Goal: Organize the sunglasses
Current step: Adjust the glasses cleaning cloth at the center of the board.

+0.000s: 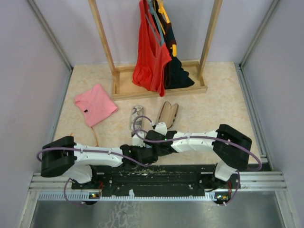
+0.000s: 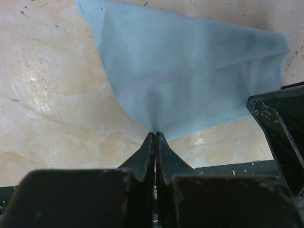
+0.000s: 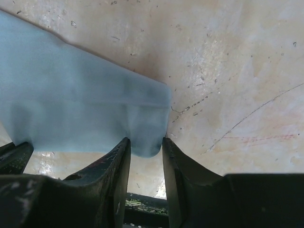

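The sunglasses [image 1: 137,114] lie on the table beyond both grippers, beside an open brown case [image 1: 167,114]. My left gripper [image 2: 156,135] is shut on the edge of a light blue cloth [image 2: 190,71] spread over the table. My right gripper [image 3: 145,141] stands open, and a corner of the same cloth [image 3: 76,114] reaches in between its fingertips. In the top view the two grippers meet near the front middle, the left gripper [image 1: 145,154] just below the right gripper [image 1: 151,137], and they hide most of the cloth.
A folded pink garment [image 1: 95,104] lies at the left. A wooden rack [image 1: 159,88] at the back carries hanging red and dark clothes. The black rail [image 1: 156,175] runs along the near edge. The right gripper's finger [image 2: 280,133] shows at the right of the left wrist view.
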Robot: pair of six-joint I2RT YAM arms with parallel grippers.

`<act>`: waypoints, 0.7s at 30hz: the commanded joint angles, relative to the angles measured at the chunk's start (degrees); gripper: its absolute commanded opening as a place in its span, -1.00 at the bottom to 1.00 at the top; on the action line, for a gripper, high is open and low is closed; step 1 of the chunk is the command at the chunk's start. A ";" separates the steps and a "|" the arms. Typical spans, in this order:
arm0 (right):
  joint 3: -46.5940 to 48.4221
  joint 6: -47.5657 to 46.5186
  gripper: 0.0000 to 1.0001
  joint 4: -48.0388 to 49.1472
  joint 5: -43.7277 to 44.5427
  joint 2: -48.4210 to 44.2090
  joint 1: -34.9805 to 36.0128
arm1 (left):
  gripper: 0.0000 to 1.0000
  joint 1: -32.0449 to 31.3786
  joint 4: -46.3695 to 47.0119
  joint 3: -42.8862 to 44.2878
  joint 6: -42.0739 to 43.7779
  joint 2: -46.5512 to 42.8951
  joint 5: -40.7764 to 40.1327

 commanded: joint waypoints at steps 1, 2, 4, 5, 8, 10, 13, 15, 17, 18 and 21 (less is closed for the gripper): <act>-1.85 1.33 -0.36 -0.87 -1.75 1.34 1.29 | -1.00 -0.53 -3.02 -2.53 1.31 0.95 4.04; -2.27 1.42 -0.39 -0.40 -2.20 3.16 1.30 | -1.00 -0.53 -2.88 -2.51 1.42 0.96 4.05; -3.23 1.83 -0.46 0.54 -2.76 3.95 1.29 | -1.00 -0.53 -2.57 -2.40 1.72 1.01 4.04; -3.65 2.01 -0.51 0.99 -2.80 4.00 1.33 | -1.00 -0.53 -2.57 -2.38 1.71 1.11 3.96; -4.70 2.54 -0.71 2.42 -2.47 3.62 1.31 | -1.00 -0.61 -2.21 -2.23 1.83 1.07 3.80; -5.32 2.58 -0.81 3.27 -1.91 3.03 1.29 | -1.00 -0.58 -1.54 -2.26 2.27 0.96 3.58; -6.41 2.05 -1.00 5.62 -1.22 0.79 1.29 | -1.00 -0.62 0.13 -2.33 3.58 0.50 3.19; -7.30 1.48 -1.00 7.89 -1.10 -1.25 1.29 | -1.00 -0.61 0.98 -2.27 4.42 0.09 2.59; -8.12 0.74 -1.00 10.28 -1.08 -3.65 1.30 | -1.00 -0.54 1.94 -2.03 5.63 -0.32 1.96; -8.39 0.57 -1.00 11.23 -0.94 -4.82 1.29 | -1.00 -0.53 2.13 -1.62 6.11 -0.54 1.55; -8.94 0.10 -1.00 13.47 -0.87 -9.14 1.29 | -1.00 -0.53 2.07 0.17 7.65 -1.68 0.23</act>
